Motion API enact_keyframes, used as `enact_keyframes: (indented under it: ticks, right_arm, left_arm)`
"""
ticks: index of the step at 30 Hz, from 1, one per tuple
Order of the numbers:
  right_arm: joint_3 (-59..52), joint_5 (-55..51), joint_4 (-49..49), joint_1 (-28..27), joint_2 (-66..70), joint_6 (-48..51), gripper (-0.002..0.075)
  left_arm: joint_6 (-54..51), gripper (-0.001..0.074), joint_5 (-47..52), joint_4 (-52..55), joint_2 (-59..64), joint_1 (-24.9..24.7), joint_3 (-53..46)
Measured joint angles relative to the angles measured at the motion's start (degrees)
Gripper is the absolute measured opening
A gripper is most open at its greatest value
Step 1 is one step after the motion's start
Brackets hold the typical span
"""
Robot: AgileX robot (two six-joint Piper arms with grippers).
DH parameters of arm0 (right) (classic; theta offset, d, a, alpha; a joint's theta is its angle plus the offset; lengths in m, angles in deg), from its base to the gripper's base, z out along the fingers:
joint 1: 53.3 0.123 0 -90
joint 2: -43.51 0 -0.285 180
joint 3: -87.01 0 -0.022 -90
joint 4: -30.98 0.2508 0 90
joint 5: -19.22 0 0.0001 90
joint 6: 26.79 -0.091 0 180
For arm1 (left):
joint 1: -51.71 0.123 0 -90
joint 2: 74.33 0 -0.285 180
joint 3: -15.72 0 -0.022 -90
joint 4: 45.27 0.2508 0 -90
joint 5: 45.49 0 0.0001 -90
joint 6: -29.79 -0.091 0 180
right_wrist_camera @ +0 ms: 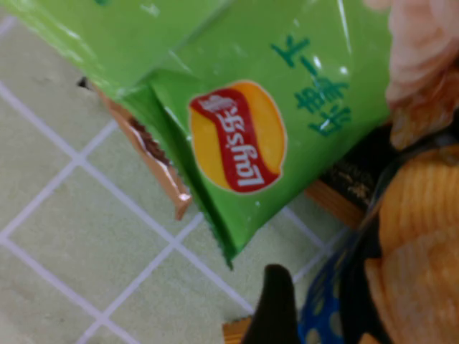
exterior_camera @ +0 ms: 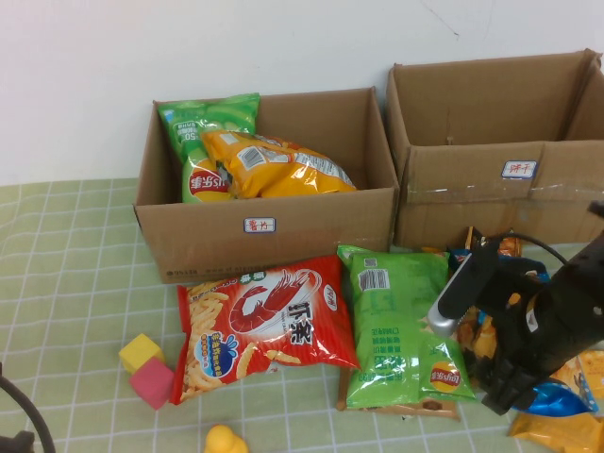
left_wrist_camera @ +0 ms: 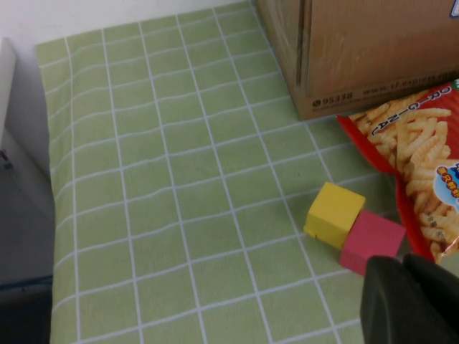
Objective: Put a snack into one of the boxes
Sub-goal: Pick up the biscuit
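Our red snack lies flat on the worktop before the box, long axis eight-to-two o'clock. It sits at nine o'clock from our right gripper, fingers spread. Our left gripper, pressed together, hangs at the near-left edge, similarly close.

**A staged test table, probably a lab**

A green checked cloth covers the table against a bare white wall. Labelled cardboard cartons, snack bags and toy blocks are set out like practice props.

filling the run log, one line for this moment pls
left gripper shut, parked | right gripper open beside green bag | shrimp bag on table
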Motion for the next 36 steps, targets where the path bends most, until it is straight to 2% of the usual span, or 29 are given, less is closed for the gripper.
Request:
enact_keyframes:
  ticks: [8,14,20,24,28,32,36]
  right_arm:
    - [0.74,-0.32,-4.21,0.03,1.71,-6.14,0.0556]
    - [6.98,-13.68,-12.72,0.13,-0.89,-18.74,0.0556]
    - [11.60,-21.46,-12.86,0.13,-11.31,-22.78,0.0556]
    - [5.54,-19.49,-6.95,0.13,-19.63,-22.90,0.0557]
    - [-5.52,-13.20,2.38,0.13,-25.00,-16.50,0.0557]
    - [-12.65,-11.29,6.25,0.13,-24.29,-12.11,0.0557]
    - [-13.83,-9.32,6.12,0.13,-20.30,-11.21,0.0557]
  left_arm:
    - [0.36,-0.0002,-0.88,0.00,0.00,0.00,-0.39]
    - [0.36,-0.0002,-1.40,-0.04,0.00,0.00,-1.36]
    - [0.36,-0.0002,-1.74,-0.16,0.00,0.00,-1.36]
    - [0.36,-0.0002,-1.77,-0.83,0.00,0.00,-1.36]
    - [0.48,-0.0002,-1.87,-1.39,0.00,0.00,-1.36]
    - [0.48,-0.0002,-1.87,-1.49,0.00,0.00,-1.36]
    - [0.48,-0.0002,-1.87,-1.52,0.00,0.00,-1.36]
